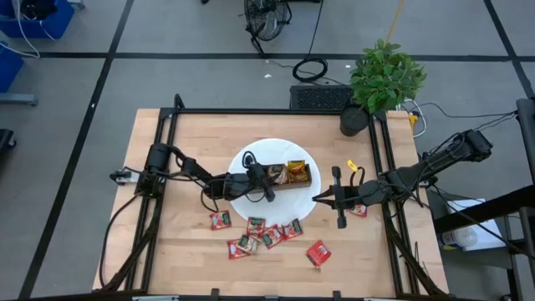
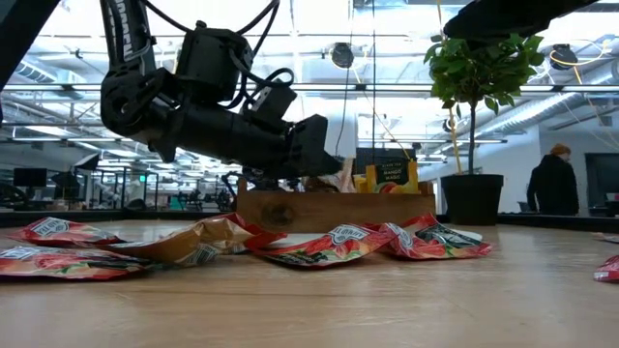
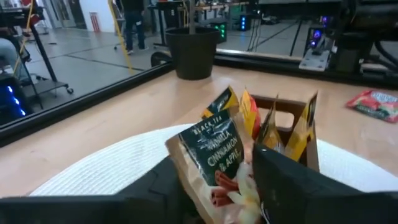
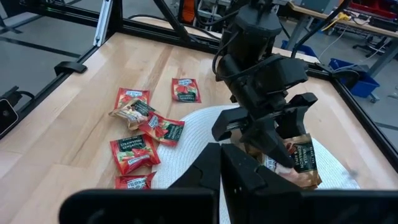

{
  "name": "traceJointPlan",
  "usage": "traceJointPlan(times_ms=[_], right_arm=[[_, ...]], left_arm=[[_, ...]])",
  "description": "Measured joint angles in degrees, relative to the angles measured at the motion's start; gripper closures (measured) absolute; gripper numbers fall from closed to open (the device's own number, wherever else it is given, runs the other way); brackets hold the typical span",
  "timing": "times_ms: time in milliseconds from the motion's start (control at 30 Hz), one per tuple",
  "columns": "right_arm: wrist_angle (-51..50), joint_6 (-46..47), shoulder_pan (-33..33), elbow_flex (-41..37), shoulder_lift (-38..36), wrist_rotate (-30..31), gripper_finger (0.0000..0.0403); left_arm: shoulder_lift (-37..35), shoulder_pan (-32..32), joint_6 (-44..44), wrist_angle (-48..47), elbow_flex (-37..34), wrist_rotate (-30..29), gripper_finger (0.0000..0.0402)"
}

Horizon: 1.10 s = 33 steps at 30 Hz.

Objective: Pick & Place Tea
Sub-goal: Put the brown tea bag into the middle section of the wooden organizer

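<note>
left wrist: sachet (image 3: 214, 155) between left pincer (image 3: 214, 186) fingers.

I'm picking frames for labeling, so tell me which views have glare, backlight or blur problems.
Low view: bright ceiling lights behind leave the left gripper a dark silhouette; the nearest tea sachets are soft. Left wrist view: its own fingers blur, the sachet label reads clearly. High view: even light, no glare on the table.

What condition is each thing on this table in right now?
Left gripper: over the tray, fingers around a tan sachet.
Tan sachet: upright between those fingers.
Wooden tray: on the white mat, yellow sachets inside.
Red sachets: lying loose on the table.
Right gripper: shut, empty.
</note>
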Motion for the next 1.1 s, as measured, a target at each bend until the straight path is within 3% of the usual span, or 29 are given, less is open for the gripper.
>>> traceJointPlan(times_ms=[267, 633, 733, 1100], right_arm=[[0.0, 0.0, 0.0, 0.0, 0.0, 0.0, 0.0402], [0.0, 0.0, 0.0, 0.0, 0.0, 0.0, 0.0401], [0.0, 0.0, 0.0, 0.0, 0.0, 0.0, 0.0402], [0.0, 0.0, 0.0, 0.0, 0.0, 0.0, 0.0402]], left_arm=[[-0.1, 0.0, 0.2, -2.7, 0.0, 2.0, 0.0381], [-0.1, -0.4, 3.1, -2.4, 0.0, 4.4, 0.0395], [-0.1, -0.4, 2.3, -2.5, 0.0, 4.3, 0.0368], [-0.1, -0.3, 0.6, -0.9, 0.0, 4.2, 0.0208]])
